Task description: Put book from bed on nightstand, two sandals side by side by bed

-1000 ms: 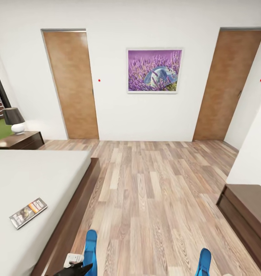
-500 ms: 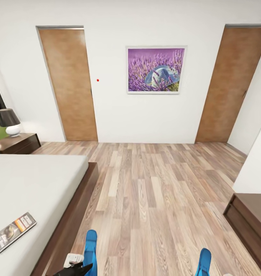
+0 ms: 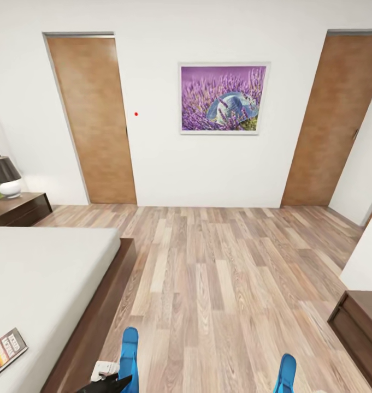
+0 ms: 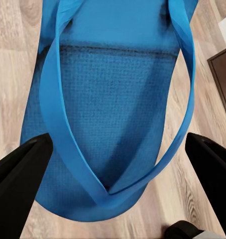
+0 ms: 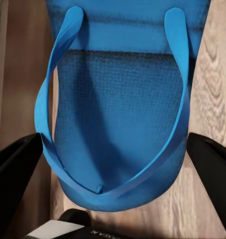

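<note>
Held over the floor beside the bed, a bright blue sandal [image 3: 129, 352] is in my left gripper [image 3: 106, 379], which is shut on it; up close the sandal [image 4: 113, 99] lies between the black fingers [image 4: 21, 172]. My right gripper [image 5: 113, 149] is shut on the other sandal [image 5: 118, 99], whose toe [image 3: 287, 371] shows at the lower right. The book [image 3: 4, 349] lies on the pale mattress of the bed [image 3: 43, 273] at the picture's left edge. A dark nightstand [image 3: 19, 209] stands beyond the bed's far side.
A black-shaded lamp [image 3: 3, 174] sits on the nightstand. Two brown doors [image 3: 93, 120] [image 3: 333, 120] and a purple painting [image 3: 223, 98] are on the far wall. A dark low bench [image 3: 363, 322] stands at the right. Wood-plank floor [image 3: 218, 284] stretches ahead.
The camera has moved: bed, book and nightstand slid toward the picture's left and lower edge, the bench toward the right. Both sandals kept their place in the view, still held.
</note>
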You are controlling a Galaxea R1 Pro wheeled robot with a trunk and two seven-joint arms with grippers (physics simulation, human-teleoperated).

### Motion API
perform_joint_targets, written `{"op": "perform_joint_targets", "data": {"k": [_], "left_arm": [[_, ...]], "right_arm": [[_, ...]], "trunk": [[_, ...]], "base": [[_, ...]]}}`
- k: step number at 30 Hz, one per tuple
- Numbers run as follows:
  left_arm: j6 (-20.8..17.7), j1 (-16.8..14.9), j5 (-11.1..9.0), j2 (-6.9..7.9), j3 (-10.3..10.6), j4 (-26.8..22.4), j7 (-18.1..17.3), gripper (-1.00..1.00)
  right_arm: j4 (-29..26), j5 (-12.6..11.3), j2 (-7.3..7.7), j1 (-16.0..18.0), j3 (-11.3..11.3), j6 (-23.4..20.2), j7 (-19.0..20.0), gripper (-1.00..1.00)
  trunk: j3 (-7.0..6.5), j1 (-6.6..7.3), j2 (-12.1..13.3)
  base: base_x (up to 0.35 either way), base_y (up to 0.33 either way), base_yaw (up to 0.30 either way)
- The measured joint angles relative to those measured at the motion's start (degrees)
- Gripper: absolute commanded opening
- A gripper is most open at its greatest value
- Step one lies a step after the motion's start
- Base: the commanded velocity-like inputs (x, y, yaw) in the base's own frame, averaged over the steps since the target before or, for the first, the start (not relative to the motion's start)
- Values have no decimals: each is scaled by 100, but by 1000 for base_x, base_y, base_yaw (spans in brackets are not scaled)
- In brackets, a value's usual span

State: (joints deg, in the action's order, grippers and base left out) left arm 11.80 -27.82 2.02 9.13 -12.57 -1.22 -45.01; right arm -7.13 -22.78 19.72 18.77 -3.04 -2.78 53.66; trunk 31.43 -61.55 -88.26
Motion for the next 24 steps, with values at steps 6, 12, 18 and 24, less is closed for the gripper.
{"op": "perform_joint_targets", "data": {"k": [6,12,18,24], "left_arm": [[0,0,-3,0,-1,3,-1,-100],[0,0,-7,-1,-1,3,7,-100],[0,14,-7,-2,3,4,7,-100],[0,51,-8,-7,0,4,7,-100]], "right_arm": [[0,0,-3,0,0,1,-1,-100],[0,0,-3,0,0,3,-1,-100],[0,0,-3,0,-1,2,-1,-100],[0,0,-3,0,0,1,-1,-100]], "trunk": [[0,0,0],[0,0,0],[0,0,0],[0,0,0]], "base": [[318,-135,0],[318,-131,0],[318,-83,0],[318,-76,0]]}}
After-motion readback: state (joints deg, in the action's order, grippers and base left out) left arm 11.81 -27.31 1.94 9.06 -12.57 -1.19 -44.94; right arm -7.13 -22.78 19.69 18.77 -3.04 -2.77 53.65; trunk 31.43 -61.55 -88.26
